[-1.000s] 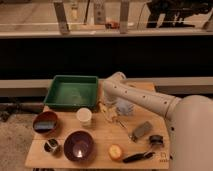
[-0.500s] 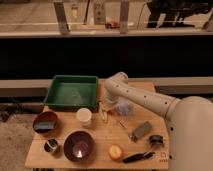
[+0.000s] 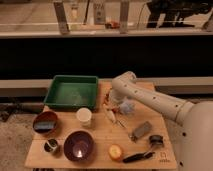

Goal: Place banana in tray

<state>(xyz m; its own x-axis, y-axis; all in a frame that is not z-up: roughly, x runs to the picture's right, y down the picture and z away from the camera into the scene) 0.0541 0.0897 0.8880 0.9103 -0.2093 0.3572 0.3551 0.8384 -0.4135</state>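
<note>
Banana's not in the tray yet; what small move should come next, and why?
Probably finish closing the gripper on the banana. It lies on the table beside the white cup, outside the green tray, and the gripper sits close over it.

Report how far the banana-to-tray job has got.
Done: nothing delivered; the green tray holds no fruit. In hand: the gripper sits low over the banana, just right of the tray's near corner; a grasp cannot be confirmed. Left: lift it and set it in the tray.
</note>
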